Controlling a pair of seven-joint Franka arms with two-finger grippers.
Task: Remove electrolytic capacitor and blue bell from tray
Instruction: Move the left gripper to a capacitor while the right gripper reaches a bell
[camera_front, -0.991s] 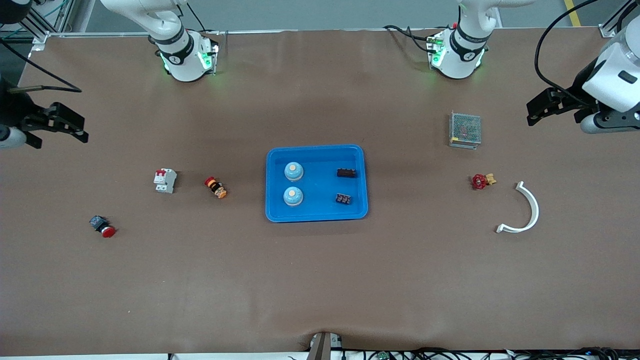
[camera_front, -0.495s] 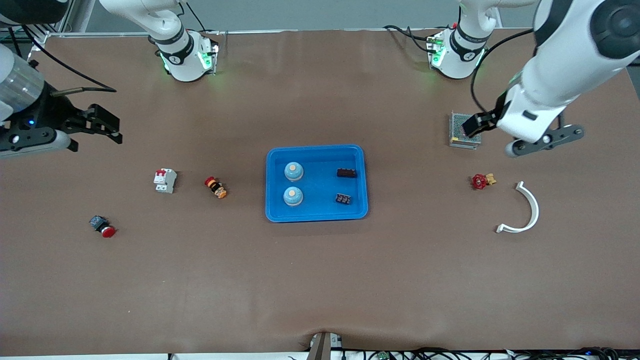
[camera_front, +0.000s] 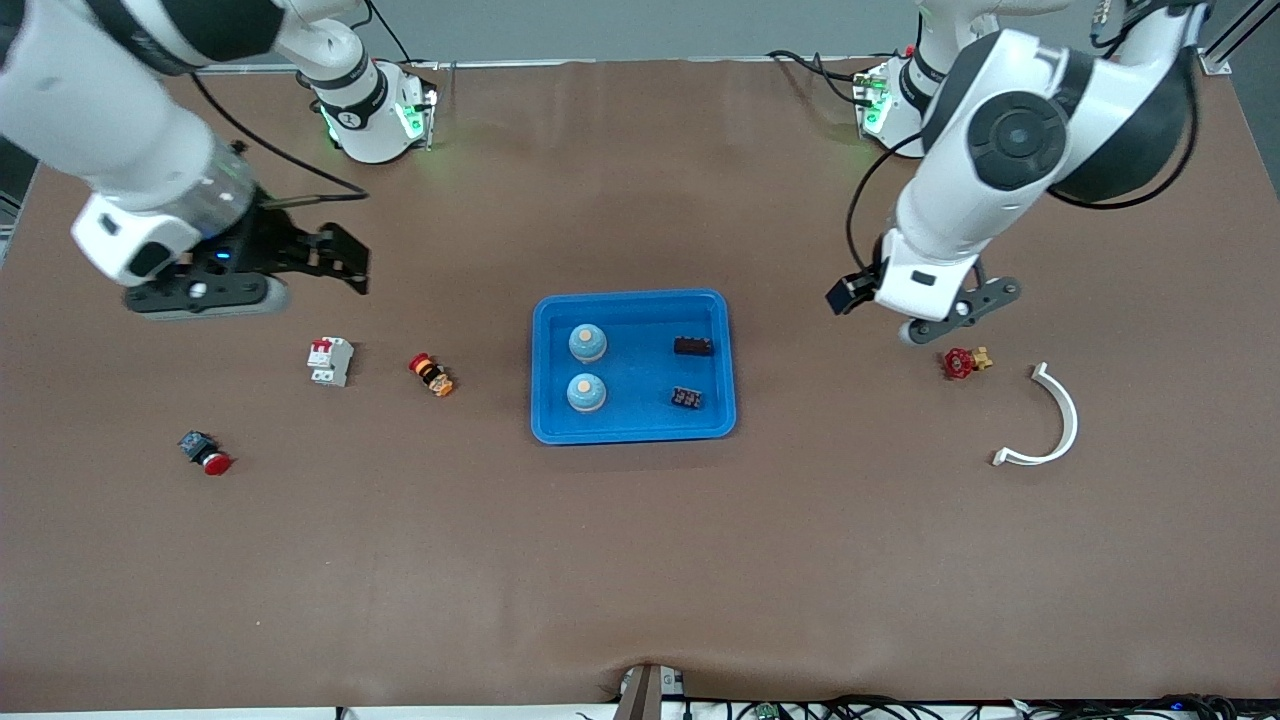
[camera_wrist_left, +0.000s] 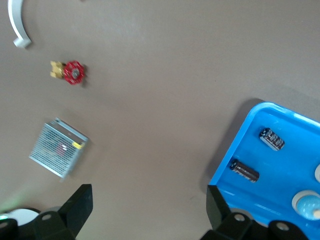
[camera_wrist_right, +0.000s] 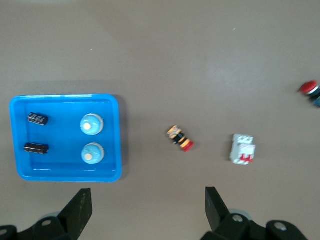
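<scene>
The jaws of the left gripper (camera_wrist_left: 145, 212) and the right gripper (camera_wrist_right: 145, 212) are spread wide and nothing is held. Two bells (camera_front: 587, 342) (camera_front: 586, 392) and two capacitors (camera_front: 693, 346) (camera_front: 686, 398) are seen lying in the blue tray (camera_front: 633, 430) at mid-desk (camera_front: 640, 560). The left gripper is poised over bare desk between tray and red valve (camera_front: 958, 362); the right is over the desk by the breaker (camera_front: 330, 361).

The front view looks down from high across the table. Both wrist views look straight down from well up, sharing the blue tray (camera_front: 632, 300) (camera_wrist_left: 260, 115) (camera_wrist_right: 65, 98).
</scene>
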